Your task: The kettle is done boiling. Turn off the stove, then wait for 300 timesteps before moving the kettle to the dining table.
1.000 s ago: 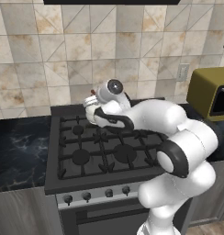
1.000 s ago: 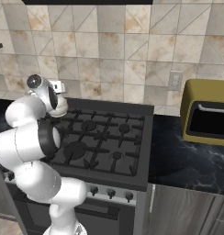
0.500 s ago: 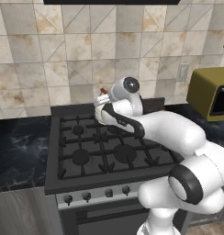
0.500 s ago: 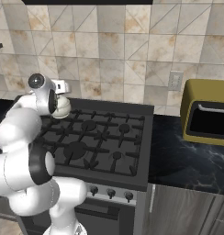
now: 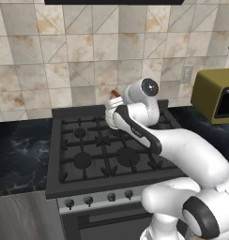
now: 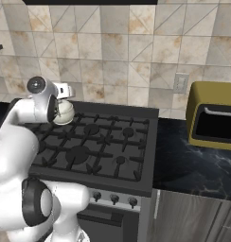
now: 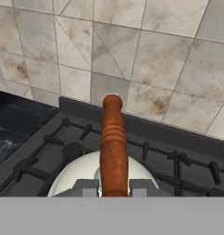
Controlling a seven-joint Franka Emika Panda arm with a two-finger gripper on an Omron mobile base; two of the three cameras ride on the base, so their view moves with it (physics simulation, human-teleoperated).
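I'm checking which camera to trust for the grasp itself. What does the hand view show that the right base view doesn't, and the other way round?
The hand view shows the red-orange handle running up between the gripper fingertips, which sit closed against it, over the kettle's white dome.

The right base view shows the stove's front knobs, the olive toaster oven, the black marble counter and a wall outlet.

Both show the kettle at the back of the stove, black grates and the tiled wall.
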